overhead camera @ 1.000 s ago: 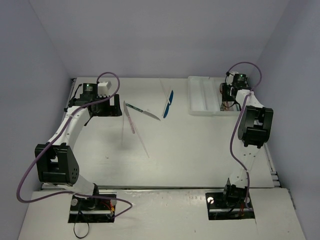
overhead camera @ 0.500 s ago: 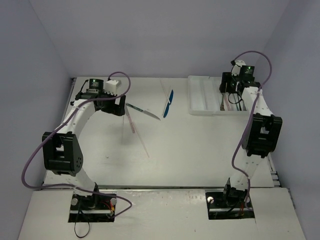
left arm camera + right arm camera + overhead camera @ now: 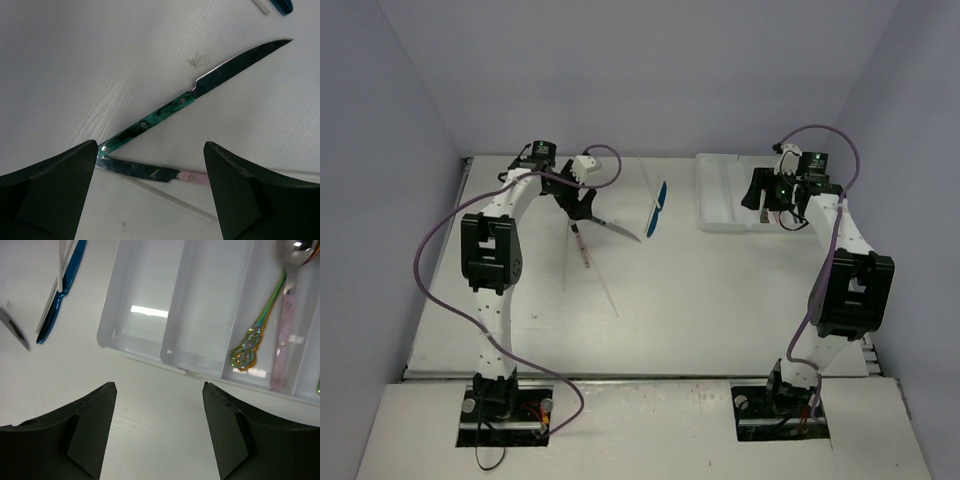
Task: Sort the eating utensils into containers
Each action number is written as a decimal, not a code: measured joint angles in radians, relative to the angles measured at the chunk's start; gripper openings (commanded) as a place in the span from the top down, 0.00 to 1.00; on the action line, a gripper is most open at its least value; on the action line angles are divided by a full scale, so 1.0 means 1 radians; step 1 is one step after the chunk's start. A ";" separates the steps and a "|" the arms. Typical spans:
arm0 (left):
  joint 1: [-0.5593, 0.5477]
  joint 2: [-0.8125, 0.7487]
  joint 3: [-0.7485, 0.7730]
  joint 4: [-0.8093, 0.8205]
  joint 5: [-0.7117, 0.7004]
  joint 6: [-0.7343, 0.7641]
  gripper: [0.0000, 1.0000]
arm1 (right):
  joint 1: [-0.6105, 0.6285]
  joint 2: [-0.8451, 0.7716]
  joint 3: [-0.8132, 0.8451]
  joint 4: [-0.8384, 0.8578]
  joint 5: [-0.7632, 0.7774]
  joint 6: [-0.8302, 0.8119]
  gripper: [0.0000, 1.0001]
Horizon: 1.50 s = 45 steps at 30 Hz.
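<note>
Teal knife [image 3: 165,112], pink knife [image 3: 150,172] — two under wide-open, empty left gripper [image 3: 150,145], right gripper [image 3: 159,387] open, empty, tray [image 3: 145,290] holding several utensils [image 3: 260,322]

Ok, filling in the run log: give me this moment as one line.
left gripper open over teal knife | right gripper open, empty, near tray | pink-handled utensil in tray

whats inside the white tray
The white tray holds a gold-handled spoon and a pink-handled utensil in one compartment; two others look bare. The rest is out of frame.
</note>
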<state>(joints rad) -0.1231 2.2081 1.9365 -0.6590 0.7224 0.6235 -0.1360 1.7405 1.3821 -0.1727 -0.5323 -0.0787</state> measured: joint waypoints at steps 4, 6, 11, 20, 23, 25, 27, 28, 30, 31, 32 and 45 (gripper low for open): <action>-0.004 0.135 0.107 -0.045 0.039 0.072 0.15 | 0.000 -0.003 -0.030 -0.024 -0.034 -0.001 0.33; -0.006 0.172 0.126 -0.059 0.051 0.097 0.15 | 0.000 -0.005 -0.033 -0.033 -0.047 -0.001 0.33; -0.009 0.219 0.171 -0.125 0.061 0.162 0.20 | 0.000 -0.018 -0.033 -0.037 -0.060 -0.004 0.33; -0.067 0.197 0.152 -0.199 -0.080 0.335 0.59 | 0.000 -0.019 -0.030 -0.042 -0.072 -0.003 0.34; -0.114 0.134 0.057 -0.215 -0.153 0.416 0.74 | 0.000 -0.019 -0.030 -0.043 -0.078 -0.003 0.34; -0.148 0.100 0.007 -0.232 -0.194 0.471 0.79 | 0.000 -0.019 -0.030 -0.044 -0.079 -0.003 0.34; -0.176 0.087 -0.011 -0.245 -0.220 0.508 0.82 | 0.000 -0.019 -0.030 -0.045 -0.079 -0.003 0.34; -0.186 0.085 -0.014 -0.249 -0.226 0.524 0.84 | 0.000 -0.019 -0.030 -0.046 -0.079 -0.003 0.34; -0.202 0.081 -0.017 -0.253 -0.234 0.552 0.89 | 0.000 -0.019 -0.030 -0.046 -0.079 -0.003 0.34; -0.205 0.079 -0.020 -0.253 -0.235 0.565 0.91 | 0.000 -0.019 -0.030 -0.046 -0.079 -0.003 0.34; -0.207 0.075 -0.026 -0.251 -0.234 0.578 0.95 | 0.000 -0.019 -0.030 -0.047 -0.079 -0.003 0.34; -0.246 0.005 -0.073 -0.272 -0.198 0.445 1.00 | 0.000 -0.049 -0.017 -0.057 -0.065 0.025 0.34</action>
<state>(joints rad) -0.3688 2.2133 1.8631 -0.9309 0.5240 1.0684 -0.1360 1.6918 1.3650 -0.2300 -0.5969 -0.0534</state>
